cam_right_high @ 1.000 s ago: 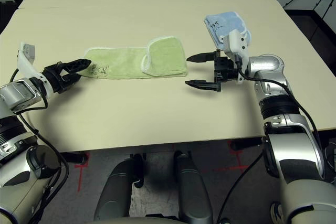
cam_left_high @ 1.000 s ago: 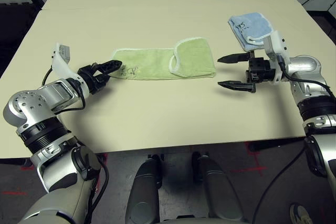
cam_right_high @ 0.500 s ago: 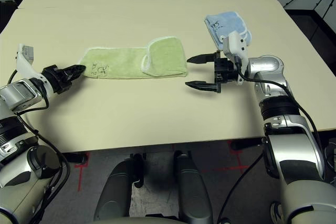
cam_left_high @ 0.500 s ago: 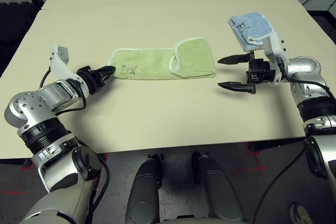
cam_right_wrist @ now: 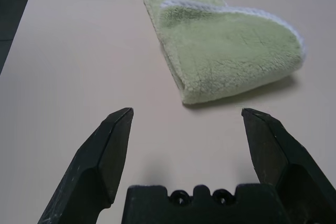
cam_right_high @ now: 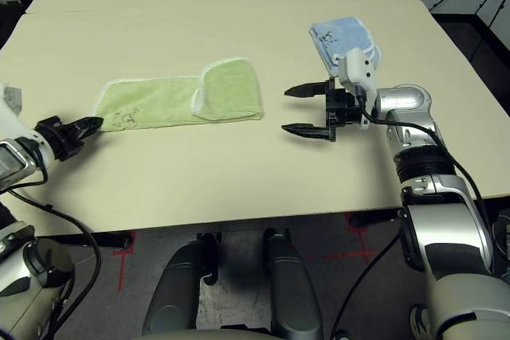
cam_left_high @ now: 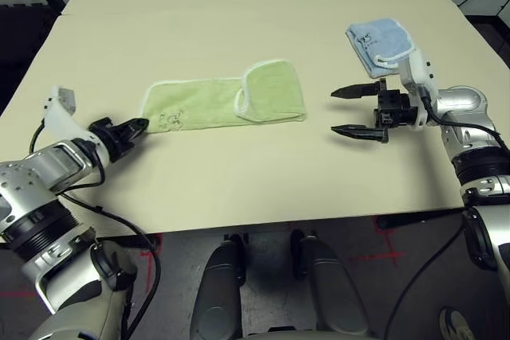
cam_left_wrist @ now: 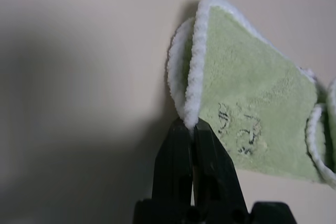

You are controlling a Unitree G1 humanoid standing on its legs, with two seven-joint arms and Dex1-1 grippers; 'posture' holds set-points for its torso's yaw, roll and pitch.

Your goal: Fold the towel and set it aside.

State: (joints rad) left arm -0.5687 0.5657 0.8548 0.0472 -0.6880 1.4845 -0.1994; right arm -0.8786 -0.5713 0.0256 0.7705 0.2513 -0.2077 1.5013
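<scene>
Pinching the white-stitched corner of the towel [cam_left_wrist: 252, 114], the left gripper [cam_left_high: 134, 126] has its two black fingers pressed tight together on the cloth's edging, right beside the small dark embroidered logo [cam_left_wrist: 239, 129]; the left wrist view shows the edging doubled over just above the fingertips, with the green terry cloth spreading away from the pinch; the towel lies long and flat on the surface [cam_left_high: 239, 5], its logo end at the robot's left and its other end folded back over itself into a rounded flap [cam_left_high: 273, 93] outlined in white; the right gripper [cam_left_high: 357, 111] hangs just above the surface off the towel's folded end, near it but not touching, its fingers spread wide with nothing between them, pointing toward the cloth; the right wrist view looks between those two parted fingers [cam_right_wrist: 113, 145] at the thick folded end lying a little way ahead; a smaller light blue cloth [cam_left_high: 381, 41] with white edging sits folded on the surface just behind the right wrist, well apart from the green towel; the surface is a broad pale beige top; beyond its edges dark flooring [cam_left_high: 24, 37] shows at the left and right, and red marks [cam_left_high: 374, 256] lie on the grey floor below the near edge.
</scene>
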